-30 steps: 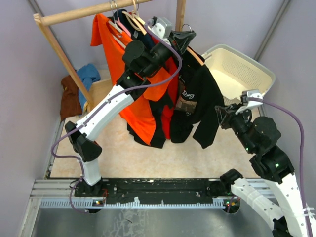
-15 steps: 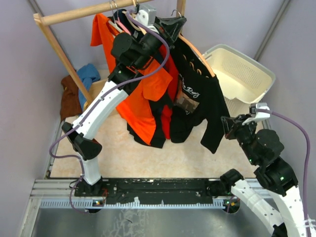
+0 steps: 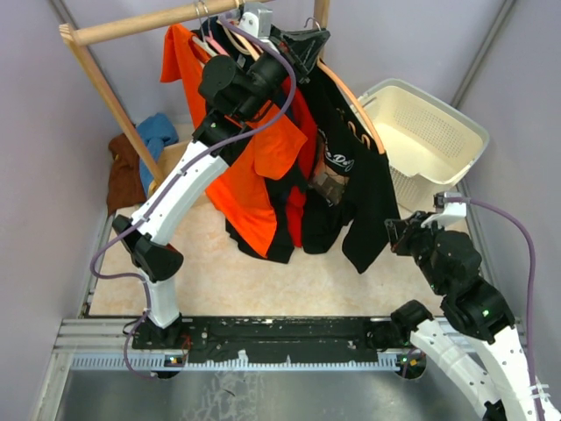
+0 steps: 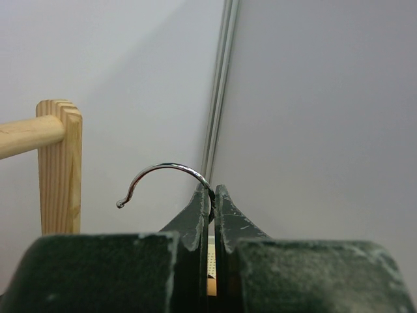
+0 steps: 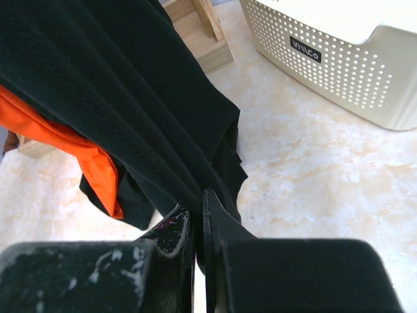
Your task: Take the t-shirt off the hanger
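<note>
Since one second ago, the left gripper (image 3: 302,42) has carried the light wooden hanger (image 3: 353,101) higher, near the wooden rail (image 3: 131,24), and the right gripper (image 3: 396,233) has come lower and closed. The left jaws are pressed together on the curved metal hook (image 4: 166,171), which hangs on nothing. The black t-shirt with a printed chest (image 3: 355,189) is on this hanger, beside an orange shirt (image 3: 254,167). The right jaws pinch its sleeve, near the white perforated plastic basket (image 3: 434,132).
</note>
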Controlling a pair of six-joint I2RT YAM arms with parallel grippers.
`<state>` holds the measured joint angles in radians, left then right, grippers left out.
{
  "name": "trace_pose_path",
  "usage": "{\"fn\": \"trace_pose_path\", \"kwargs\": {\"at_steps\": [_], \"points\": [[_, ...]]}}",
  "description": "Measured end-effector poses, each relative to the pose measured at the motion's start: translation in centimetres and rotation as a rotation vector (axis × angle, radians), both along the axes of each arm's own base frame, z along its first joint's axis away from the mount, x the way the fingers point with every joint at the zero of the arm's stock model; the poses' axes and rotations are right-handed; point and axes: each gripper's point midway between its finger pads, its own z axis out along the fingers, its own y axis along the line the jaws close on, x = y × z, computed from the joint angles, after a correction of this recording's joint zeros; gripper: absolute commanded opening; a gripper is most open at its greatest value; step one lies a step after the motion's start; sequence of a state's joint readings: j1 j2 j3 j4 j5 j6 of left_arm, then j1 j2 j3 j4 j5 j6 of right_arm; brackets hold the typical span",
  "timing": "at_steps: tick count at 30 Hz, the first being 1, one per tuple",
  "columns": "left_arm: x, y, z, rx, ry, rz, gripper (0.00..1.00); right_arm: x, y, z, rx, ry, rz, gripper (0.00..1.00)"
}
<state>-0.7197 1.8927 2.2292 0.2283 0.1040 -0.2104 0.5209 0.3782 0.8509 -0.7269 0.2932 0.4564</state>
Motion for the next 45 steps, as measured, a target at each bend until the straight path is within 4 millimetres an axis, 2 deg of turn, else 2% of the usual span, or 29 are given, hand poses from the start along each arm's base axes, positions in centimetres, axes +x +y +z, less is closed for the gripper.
{"fn": "trace_pose_path", "kwargs": {"at_steps": [17, 26, 32, 33, 34, 35, 38, 39, 42, 45], "points": [[1.0, 1.3, 0.6, -0.077, 0.057, 0.043, 0.00, -0.3, 1.1, -0.6, 0.116, 0.046, 0.008, 0.00], [1.1, 2.0, 1.4, -0.125, 0.064, 0.056, 0.00, -0.3, 1.5, -1.9, 0.101, 0.102, 0.017, 0.00], [1.0, 2.0, 1.5, -0.134, 0.070, 0.046, 0.00, -0.1, 1.7, -2.1, 0.094, 0.110, 0.021, 0.00], [0.9, 1.9, 1.5, -0.133, 0.068, 0.039, 0.00, -0.1, 1.7, -2.0, 0.091, 0.107, 0.022, 0.03], [0.8, 1.8, 1.5, -0.129, 0.066, 0.031, 0.00, 0.0, 1.7, -2.0, 0.082, 0.106, 0.026, 0.17], [0.7, 1.7, 1.5, -0.124, 0.063, 0.021, 0.00, 0.1, 1.8, -2.0, 0.070, 0.106, 0.033, 0.24], [-0.1, 1.3, 1.4, -0.097, 0.046, -0.031, 0.00, 0.3, 2.0, -1.7, 0.032, 0.104, 0.057, 0.36], [-0.5, 1.2, 1.3, -0.085, 0.039, -0.050, 0.00, 0.4, 2.1, -1.4, 0.018, 0.098, 0.066, 0.39], [-1.8, 0.7, 1.2, -0.048, 0.014, -0.117, 0.00, 0.8, 2.2, 0.2, -0.007, 0.060, 0.087, 0.40], [-3.8, 0.1, 0.5, 0.004, -0.005, -0.209, 0.00, 1.1, 2.2, 3.1, -0.017, -0.012, 0.098, 0.41]]}}
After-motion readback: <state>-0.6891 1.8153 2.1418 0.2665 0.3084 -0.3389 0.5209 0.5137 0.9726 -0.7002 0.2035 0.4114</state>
